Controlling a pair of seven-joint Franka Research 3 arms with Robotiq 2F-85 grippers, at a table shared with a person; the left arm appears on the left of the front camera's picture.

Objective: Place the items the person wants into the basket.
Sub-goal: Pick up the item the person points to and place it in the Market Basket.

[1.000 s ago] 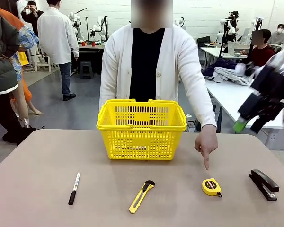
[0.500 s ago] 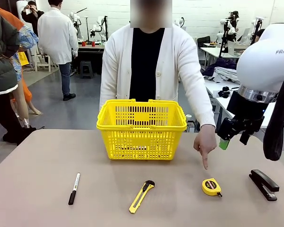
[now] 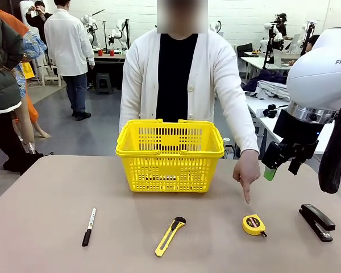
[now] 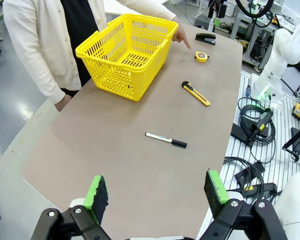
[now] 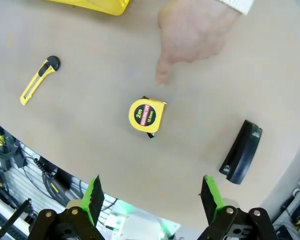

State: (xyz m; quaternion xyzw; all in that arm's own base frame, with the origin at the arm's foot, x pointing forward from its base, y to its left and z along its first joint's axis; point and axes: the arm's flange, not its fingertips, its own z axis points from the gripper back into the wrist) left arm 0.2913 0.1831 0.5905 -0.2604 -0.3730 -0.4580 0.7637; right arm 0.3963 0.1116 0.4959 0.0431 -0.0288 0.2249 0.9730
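Because the worktop (image 3: 40, 187) is shared, the loose things are laid in a row along its near side, within reach of the arms, while the far side is taken by the person (image 3: 182, 79), by whom the choice is made. The basket (image 3: 170, 153) is stood upright at the far middle, just before the person, with its handles folded down and its mouth open, presumably so that things can be dropped in from above. The right pincer (image 3: 281, 165) is held high over the right end of the worktop, just beside the person's hand (image 3: 247, 169), with its jaws spread wide and nothing between them. The left pincer (image 4: 156, 190) is likewise released and empty, held off the left end, well apart from everything. The hand is lowered with its forefinger stretched downward as a sign of what is wanted. The stapler (image 3: 316, 222) at the far right, the knife (image 3: 170, 236) in the middle and the marker (image 3: 88, 226) at the left are not pointed at. The fingertip is aimed at the tape measure (image 3: 254, 224), just short of it, so this is judged to be the wanted thing. It lies flat between knife and stapler, well apart from the basket. In the right wrist view it is seen roughly centred between the two green pads but far beneath them, so a near-straight descent is judged to be needed.
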